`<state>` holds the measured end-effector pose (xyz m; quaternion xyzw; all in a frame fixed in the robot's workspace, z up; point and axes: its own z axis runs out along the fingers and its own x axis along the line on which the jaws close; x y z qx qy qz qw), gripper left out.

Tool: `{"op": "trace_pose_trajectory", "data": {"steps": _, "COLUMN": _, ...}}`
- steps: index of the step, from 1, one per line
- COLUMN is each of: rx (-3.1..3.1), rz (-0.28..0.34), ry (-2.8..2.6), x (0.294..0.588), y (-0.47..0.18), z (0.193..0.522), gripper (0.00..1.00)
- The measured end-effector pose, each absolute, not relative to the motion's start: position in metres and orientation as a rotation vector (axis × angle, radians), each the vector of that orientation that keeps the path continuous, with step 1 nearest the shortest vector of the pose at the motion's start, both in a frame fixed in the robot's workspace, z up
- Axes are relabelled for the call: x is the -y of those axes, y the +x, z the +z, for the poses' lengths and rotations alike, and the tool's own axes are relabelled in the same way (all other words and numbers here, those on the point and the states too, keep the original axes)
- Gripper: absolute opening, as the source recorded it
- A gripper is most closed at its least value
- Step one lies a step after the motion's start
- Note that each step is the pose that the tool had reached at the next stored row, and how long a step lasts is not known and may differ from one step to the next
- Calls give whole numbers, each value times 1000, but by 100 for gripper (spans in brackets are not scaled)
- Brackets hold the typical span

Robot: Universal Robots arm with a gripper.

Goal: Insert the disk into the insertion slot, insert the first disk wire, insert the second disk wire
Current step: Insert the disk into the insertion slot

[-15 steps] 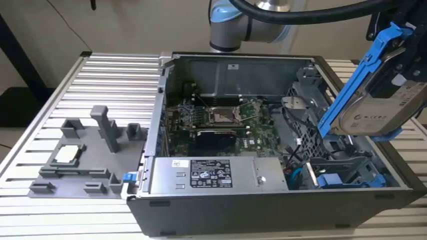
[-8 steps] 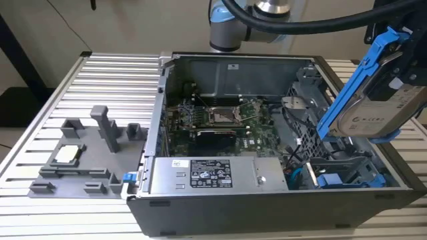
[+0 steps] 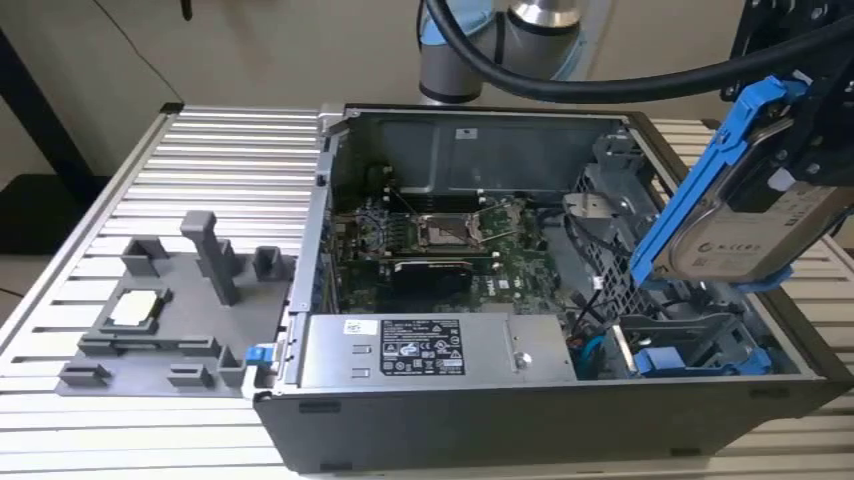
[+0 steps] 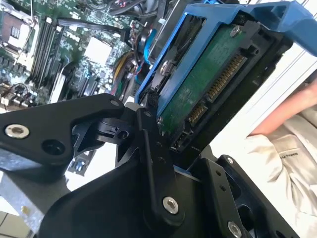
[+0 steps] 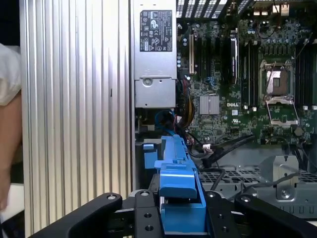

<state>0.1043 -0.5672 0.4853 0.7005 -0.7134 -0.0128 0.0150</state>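
Pincer clamped on the disk, which I hold tilted above the open case at the exterior view's right, clear of the insertion slot beneath. To seat it well I judge the blue carrier must square with the bay, clear of the cables beyond.

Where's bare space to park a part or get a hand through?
Free: ribbed table on the exterior view's left, both beyond and nearer than the grey fixture tray. Crowded: inside the open case, motherboard, cables and drive cage, the disk held above.
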Motion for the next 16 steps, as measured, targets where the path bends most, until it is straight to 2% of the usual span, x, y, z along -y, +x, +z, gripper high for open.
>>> {"op": "trace_pose_trajectory", "data": {"steps": 16, "rx": 2221, "rz": -39, "ry": 2181, "x": 568, "y": 104, "z": 473, "gripper": 33}}
